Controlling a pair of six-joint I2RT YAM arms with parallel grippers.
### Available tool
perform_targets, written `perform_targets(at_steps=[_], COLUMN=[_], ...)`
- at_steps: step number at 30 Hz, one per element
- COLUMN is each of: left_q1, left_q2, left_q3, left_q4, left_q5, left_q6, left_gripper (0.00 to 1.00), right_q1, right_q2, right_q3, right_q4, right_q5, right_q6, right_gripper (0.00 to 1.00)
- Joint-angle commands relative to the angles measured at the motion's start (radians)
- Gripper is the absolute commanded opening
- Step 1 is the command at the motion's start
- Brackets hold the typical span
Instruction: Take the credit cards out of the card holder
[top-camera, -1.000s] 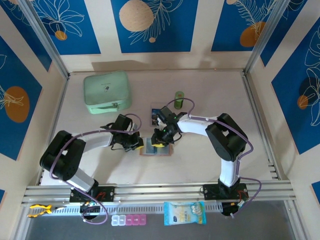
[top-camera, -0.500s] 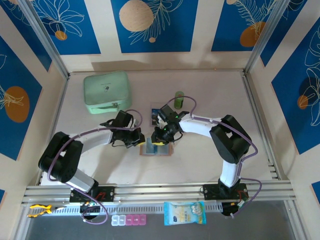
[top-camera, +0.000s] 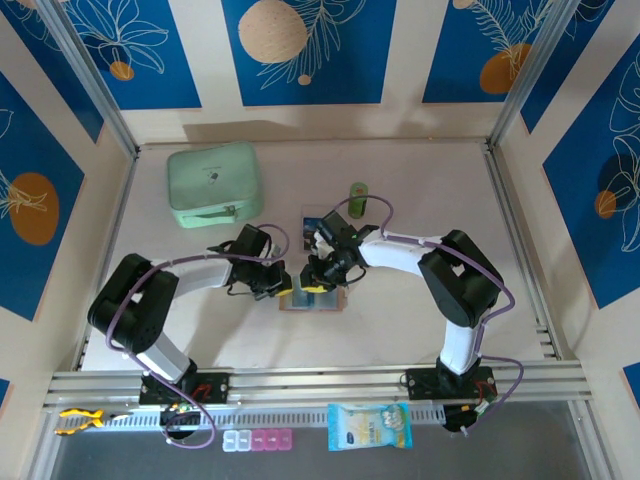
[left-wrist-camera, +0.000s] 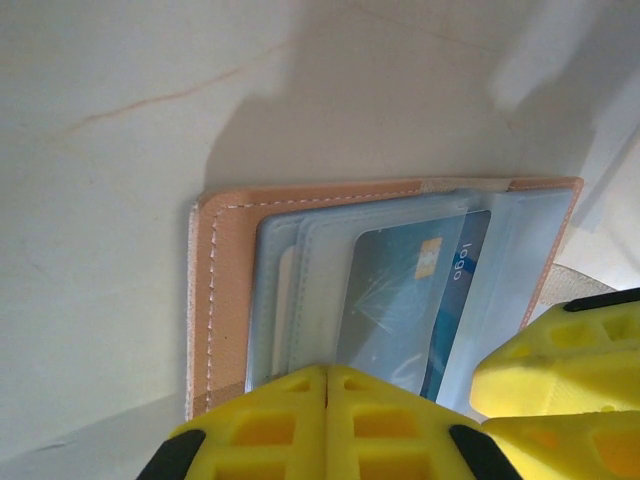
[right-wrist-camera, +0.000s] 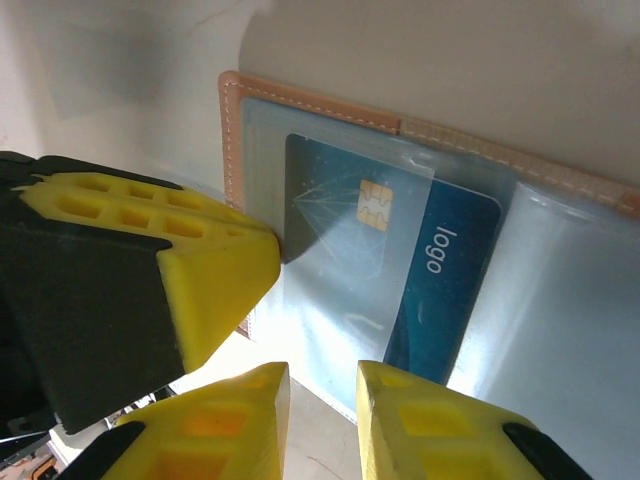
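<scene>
Card holder (right-wrist-camera: 232, 120) is lying open, with a blue credit card (right-wrist-camera: 440, 280) (chip and the word "logo" on it) under a clear pocket. Right gripper (right-wrist-camera: 322, 400) hangs at its edge, fingers slightly apart; left gripper (right-wrist-camera: 240, 265) pokes in at the stitched side.

Both arms stretch forward and bend inward, so the two wrists almost meet, tips pointing down. The left gripper (left-wrist-camera: 326, 400) has its fingers pressed together. The right gripper (right-wrist-camera: 322, 395) shows a narrow gap between its fingers.
</scene>
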Motion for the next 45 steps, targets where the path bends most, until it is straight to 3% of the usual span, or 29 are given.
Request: perform_targets(at_steps=[1, 7, 18, 27, 45], left_q1=[-0.005, -0.002, 0.002, 0.001, -0.028], left_q2=[-0.005, -0.021, -0.021, -0.049, -0.041], left_q3=[-0.028, -0.03, -0.032, -0.008, 0.002], left_q4=[-0.072, -0.095, -0.101, -0.1, -0.044], left_q5=[-0.045, -0.06, -0.059, -0.051, 0.046], left_q6=[0.034, 0.042, 0.046, 0.038, 0.045], left_gripper=[0.01, 0.01, 0.01, 0.03, 0.03], right_q1=[0.003, 0.006, 0.006, 0.008, -0.035], right_q2=[0.032, 0.064, 0.049, 0.033, -0.047], right_q3=[-0.013, -0.008, 0.016, 0.021, -0.02], right_q4=[0.018, 0.026, -0.084, -0.05, -0.047], right_q5=[-0.05, -0.064, 0.061, -0.004, 0.023], right_q6=[0.01, 0.008, -0.029, -0.046, -0.01], right_gripper=[0.26, 0.26, 0.25, 0.25, 0.26])
